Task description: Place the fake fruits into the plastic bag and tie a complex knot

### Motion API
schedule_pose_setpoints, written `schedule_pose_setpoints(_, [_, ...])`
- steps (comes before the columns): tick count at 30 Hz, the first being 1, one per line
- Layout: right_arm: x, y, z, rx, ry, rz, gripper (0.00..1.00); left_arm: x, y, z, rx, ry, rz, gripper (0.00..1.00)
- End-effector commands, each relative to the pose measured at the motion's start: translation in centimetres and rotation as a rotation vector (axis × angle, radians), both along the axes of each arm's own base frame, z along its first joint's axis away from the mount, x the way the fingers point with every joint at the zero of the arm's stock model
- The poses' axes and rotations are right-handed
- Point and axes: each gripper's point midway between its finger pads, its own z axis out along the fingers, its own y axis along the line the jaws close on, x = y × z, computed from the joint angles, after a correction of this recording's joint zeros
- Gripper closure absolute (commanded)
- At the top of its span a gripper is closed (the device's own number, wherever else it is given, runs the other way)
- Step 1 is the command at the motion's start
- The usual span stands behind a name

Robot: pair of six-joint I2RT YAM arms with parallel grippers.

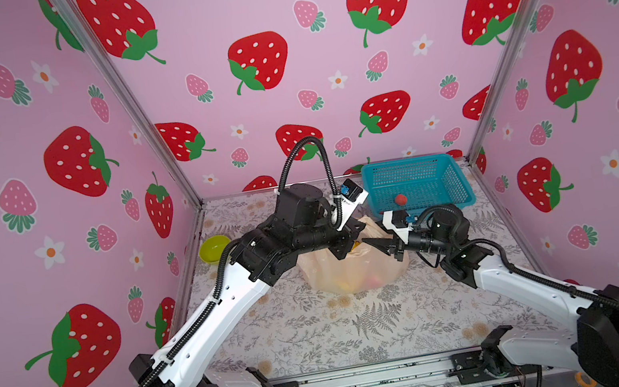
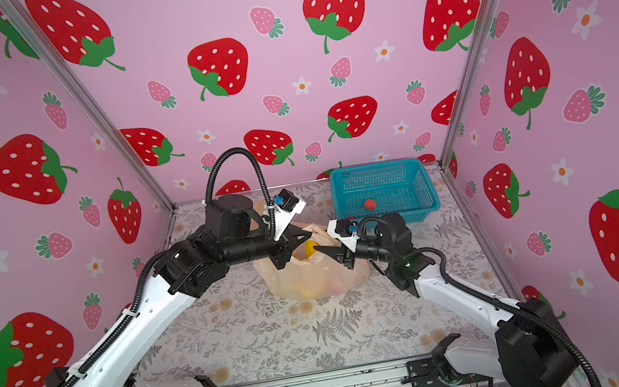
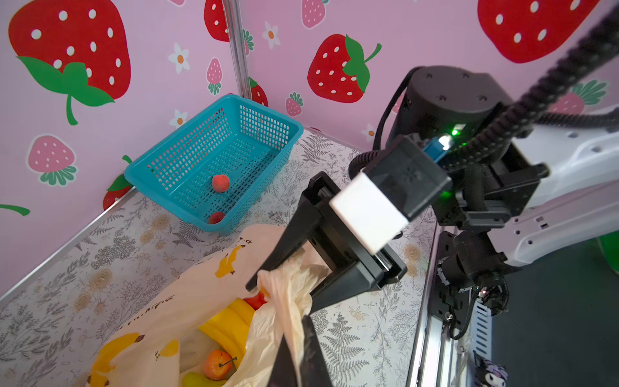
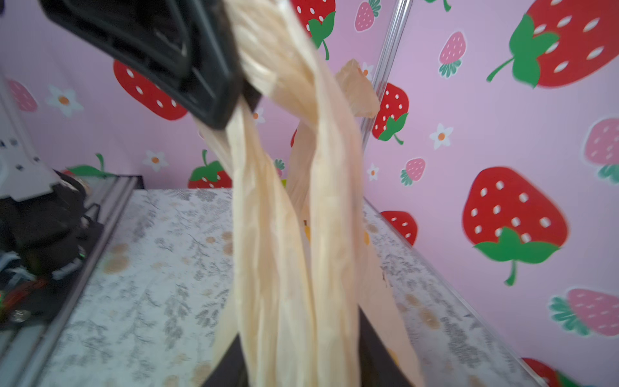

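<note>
The plastic bag (image 1: 354,275) (image 2: 305,283) lies at the table's middle, its mouth lifted between both arms. Yellow bananas (image 3: 231,325), a red strawberry (image 3: 256,300) and an orange-red fruit (image 3: 217,363) lie inside it. My left gripper (image 3: 301,331) (image 1: 344,252) is shut on a peach handle strip (image 3: 288,301). My right gripper (image 4: 299,325) (image 1: 370,243) faces it, jaws narrow, with the pleated strip (image 4: 284,234) filling the gap between them. Another strip end (image 4: 355,90) stands up behind. No knot is in view.
A blue mesh basket (image 1: 420,185) (image 3: 214,160) stands at the back right, with a round red fruit (image 3: 220,183) and another (image 3: 216,217) in it. A lime-green bowl (image 1: 214,248) sits at the left edge. Walls close in on three sides.
</note>
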Motion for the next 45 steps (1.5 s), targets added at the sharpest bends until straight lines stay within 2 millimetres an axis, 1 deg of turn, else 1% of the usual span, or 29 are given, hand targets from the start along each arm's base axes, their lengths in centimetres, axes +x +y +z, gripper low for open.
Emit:
schedule_pose_setpoints(1, [-1.2,-0.5,-1.5,0.006,0.009,0.019,0.8,0.8,-0.4,1.3,-0.061,0.055,0.057,1.0])
schedule_pose_setpoints(2, [-1.3,-0.7,-1.7,0.009,0.009,0.008,0.82,1.0,-0.4,1.2,-0.059,0.078,0.075,1.0])
schedule_pose_setpoints(4, [-1.1,-1.0,-1.9,0.008,0.004,-0.015,0.82,1.4,-0.4,0.8,-0.046,0.127,0.112,1.0])
schedule_pose_setpoints(6, [-0.7,-1.2,-1.5,0.013,-0.001,-0.04,0.82,1.4,-0.5,0.5,-0.039,0.159,0.117,1.0])
schedule_pose_setpoints(7, [-0.4,-1.2,-1.1,0.023,0.004,-0.06,0.8,1.3,-0.7,0.4,-0.044,0.169,0.114,1.0])
schedule_pose_setpoints(8, [0.0,-1.3,-0.7,0.037,0.013,-0.079,0.75,1.2,-0.8,0.4,-0.05,0.177,0.111,1.0])
schedule_pose_setpoints(9, [0.4,-1.4,-0.2,0.059,0.023,-0.103,0.69,1.1,-0.9,0.3,-0.059,0.184,0.109,1.0])
schedule_pose_setpoints(11, [1.2,-1.7,0.6,0.103,0.042,-0.161,0.52,1.0,-1.2,0.4,-0.073,0.197,0.104,1.0])
schedule_pose_setpoints(13, [1.7,-1.8,1.3,0.137,0.04,-0.217,0.38,1.0,-1.3,0.3,-0.08,0.21,0.101,1.0])
schedule_pose_setpoints(15, [2.2,-1.9,1.8,0.162,0.031,-0.278,0.28,1.0,-1.4,0.3,-0.086,0.221,0.1,1.0])
schedule_pose_setpoints(16, [2.4,-2.0,2.1,0.178,0.025,-0.309,0.25,1.0,-1.5,0.3,-0.089,0.226,0.1,1.0])
schedule_pose_setpoints(22, [3.8,-2.4,3.6,0.281,0.03,-0.505,0.19,1.0,-1.6,0.5,-0.107,0.241,0.109,1.0])
schedule_pose_setpoints(26, [4.3,-2.6,4.0,0.34,0.039,-0.639,0.19,1.0,-1.7,0.6,-0.12,0.254,0.111,1.0])
schedule_pose_setpoints(28, [4.7,-3.0,4.2,0.382,0.065,-0.711,0.22,1.0,-1.7,0.5,-0.123,0.261,0.114,1.0])
schedule_pose_setpoints(30, [5.3,-3.3,3.9,0.401,0.099,-0.778,0.26,1.0,-1.8,0.5,-0.126,0.263,0.114,1.0])
schedule_pose_setpoints(33, [6.6,-4.1,2.4,0.398,0.162,-0.901,0.33,1.0,-1.9,0.5,-0.13,0.271,0.116,1.0])
schedule_pose_setpoints(37, [7.5,-4.9,0.1,0.375,0.218,-0.993,0.4,1.0,-1.9,0.6,-0.14,0.281,0.114,1.0])
schedule_pose_setpoints(40, [7.6,-5.0,-1.6,0.333,0.232,-1.017,0.47,1.0,-1.9,0.6,-0.141,0.279,0.114,1.0])
schedule_pose_setpoints(41, [7.6,-5.1,-2.1,0.318,0.234,-1.02,0.48,1.0,-1.9,0.6,-0.14,0.28,0.116,1.0])
schedule_pose_setpoints(42, [7.5,-5.1,-2.8,0.296,0.236,-1.02,0.53,1.0,-1.9,0.7,-0.141,0.277,0.119,1.0])
schedule_pose_setpoints(45, [6.9,-5.0,-4.0,0.253,0.232,-0.984,0.63,1.1,-1.7,0.8,-0.145,0.275,0.123,1.0])
